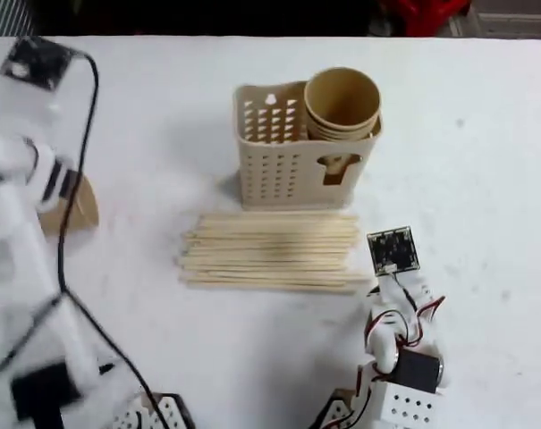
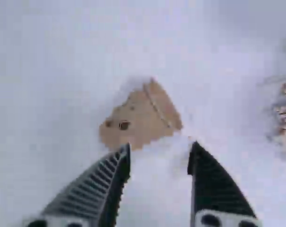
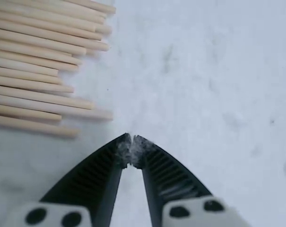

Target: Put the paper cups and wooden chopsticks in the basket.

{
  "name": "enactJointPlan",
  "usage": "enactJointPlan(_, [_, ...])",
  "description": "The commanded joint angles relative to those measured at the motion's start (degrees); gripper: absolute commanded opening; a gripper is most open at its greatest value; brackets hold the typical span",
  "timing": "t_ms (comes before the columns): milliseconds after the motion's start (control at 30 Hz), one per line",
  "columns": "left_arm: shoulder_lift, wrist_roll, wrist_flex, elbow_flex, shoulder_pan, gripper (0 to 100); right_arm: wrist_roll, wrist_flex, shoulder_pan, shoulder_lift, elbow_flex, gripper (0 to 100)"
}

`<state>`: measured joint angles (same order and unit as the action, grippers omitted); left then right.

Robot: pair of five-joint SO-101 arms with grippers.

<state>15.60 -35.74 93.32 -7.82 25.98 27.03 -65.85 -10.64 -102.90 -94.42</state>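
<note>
Lying on its side well left of the basket (image 1: pixel 279 174), a paper cup (image 2: pixel 140 118) is faced by the left gripper (image 2: pixel 160 145), jaws spread and empty, seemingly set for grasping. The wooden chopsticks (image 1: pixel 270 252) are piled before the basket, with the right gripper (image 3: pixel 132 144) pinched closed on nothing beside their ends.

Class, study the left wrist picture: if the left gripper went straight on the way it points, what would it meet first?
Most likely the brown paper cup lying on its side on the white table, just beyond the open left gripper; how far off is unclear.
</note>
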Motion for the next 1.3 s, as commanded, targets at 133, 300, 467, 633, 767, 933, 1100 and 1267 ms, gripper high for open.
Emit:
enactJointPlan(133, [9.0,-5.8,-14.9,20.8,-0.4,21,0.5,1.2,0.4,-0.3,0.3,1.8])
enactJointPlan(300, [8.6,-5.5,-23.7,24.5,0.0,21,0.5,1.2,0.4,-0.3,0.3,1.8])
enactJointPlan(467, [8.6,-5.8,-35.6,32.7,1.5,21,0.5,1.2,0.4,-0.3,0.3,1.8])
enactJointPlan(633, [8.7,-10.5,-42.4,38.5,4.9,21,0.5,1.7,0.4,-0.3,-0.4,1.8])
enactJointPlan(767, [8.7,-14.2,-47.6,44.7,5.4,21,0.5,2.7,0.4,-0.3,-0.6,1.8])
enactJointPlan(933, [8.6,-16.4,-57.0,52.0,7.5,21,0.5,2.7,0.4,-0.3,-0.6,1.8])
enactJointPlan(1100, [8.6,-18.3,-64.6,56.8,11.7,21,0.5,2.8,0.4,-0.3,-0.6,1.8])
enactJointPlan(1267, [8.6,-18.4,-69.2,58.6,16.2,21,0.5,2.8,0.4,-0.3,-0.7,1.8])
